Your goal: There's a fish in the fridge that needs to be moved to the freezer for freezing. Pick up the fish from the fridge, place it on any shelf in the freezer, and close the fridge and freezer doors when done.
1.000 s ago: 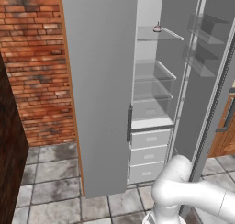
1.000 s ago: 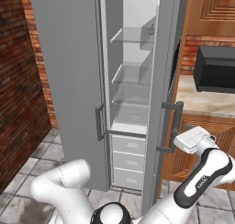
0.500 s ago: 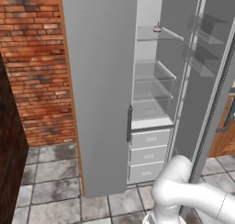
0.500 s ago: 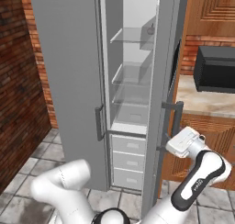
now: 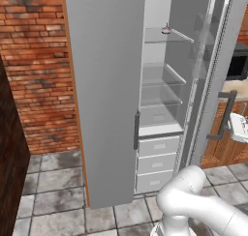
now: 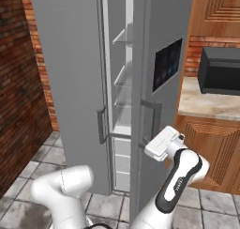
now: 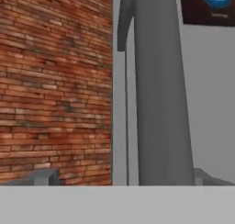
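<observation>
Left base view showed the fridge (image 5: pixel 162 85) ajar, the tiny fish (image 5: pixel 166 30) lying on its top glass shelf. White drawers (image 5: pixel 157 162) sat below. Its door (image 6: pixel 161 82) stood between the shelves and the tool (image 6: pixel 161 142), fingers spread wide, beside the bar handle (image 7: pixel 160 90).

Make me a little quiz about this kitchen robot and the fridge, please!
1. True or false: the fish lies in a white drawer.
2. Which door carries the dark touchscreen? A: the fridge door. B: the freezer door.
3. Fill in: the open end effector is right by the fridge door's vertical bar ____.

Key:
1. False, it sits on the top glass shelf.
2. A.
3. handle.
</observation>
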